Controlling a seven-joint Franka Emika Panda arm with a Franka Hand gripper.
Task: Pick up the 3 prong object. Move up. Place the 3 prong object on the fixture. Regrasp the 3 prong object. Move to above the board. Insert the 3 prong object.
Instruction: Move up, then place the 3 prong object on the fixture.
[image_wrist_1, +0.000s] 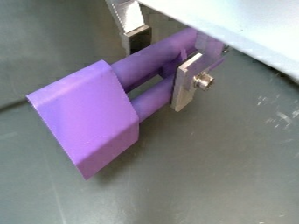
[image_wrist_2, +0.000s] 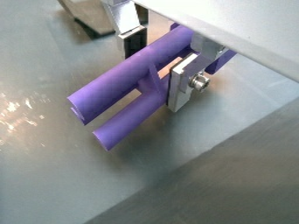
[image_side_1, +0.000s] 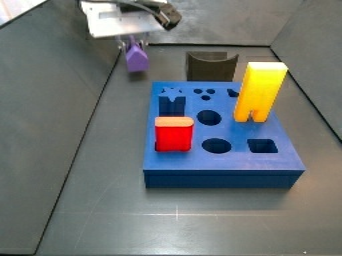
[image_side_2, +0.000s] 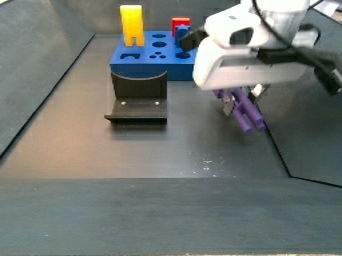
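Your two-finger silver gripper clamped on the small purple plastic 3 prong object, upper left of a side view, long axis roughly level, prongs between the plates, solid end to one side, above the dark floor.

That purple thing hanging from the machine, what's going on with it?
The arm's tool is shut on the purple 3 prong object, its silver fingers clamping the rods. In both side views it hangs off the floor, away from the blue board. The dark fixture has nothing on it. A red cube and a yellow block stand on the board. The piece is not yet placed or inserted.
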